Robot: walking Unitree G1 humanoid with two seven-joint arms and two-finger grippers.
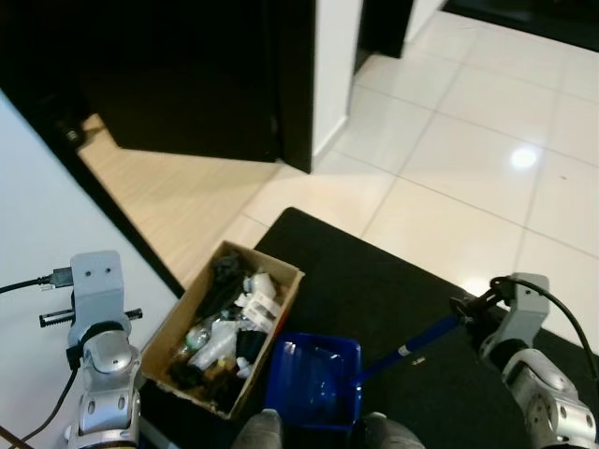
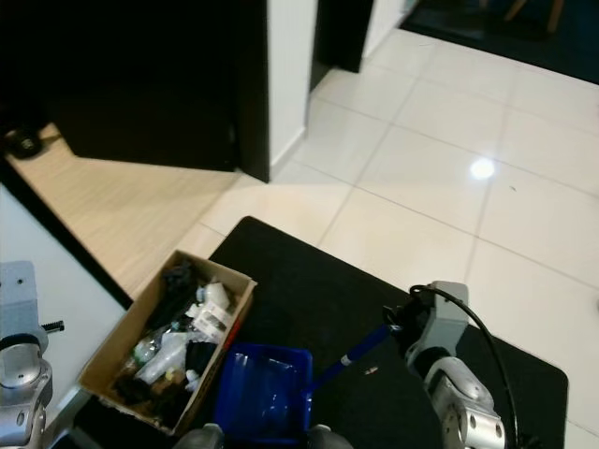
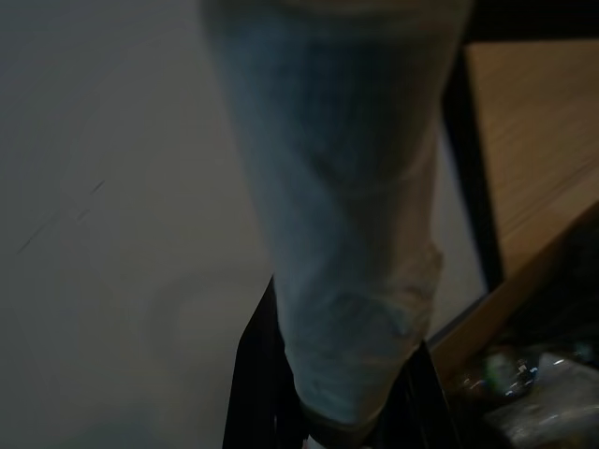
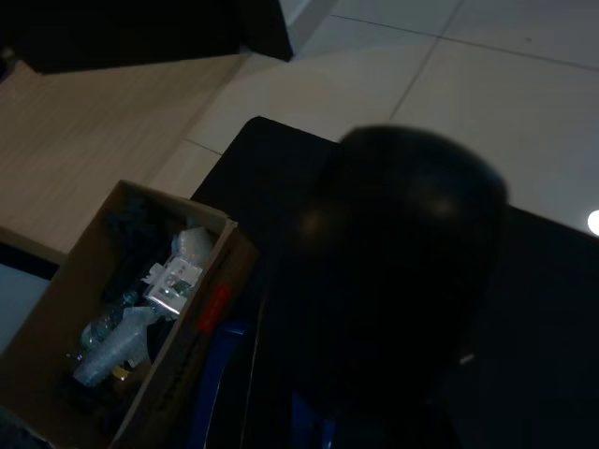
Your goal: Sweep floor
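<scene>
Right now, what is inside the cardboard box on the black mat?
The cardboard box holds mixed rubbish: white packaging, a clear plastic bottle and dark items. What lies beneath this pile is covered.

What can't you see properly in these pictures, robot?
- Right gripper: where it meets the blue handle is too small in the eye views; a dark round blur covers it in the right wrist view.
- Left gripper: in the left wrist view a blurred pale shape hides the fingers.
- Cardboard box: the jumbled things inside are too small to name.
- Blue dustpan: its near end is cut by the picture's bottom edge.
</scene>
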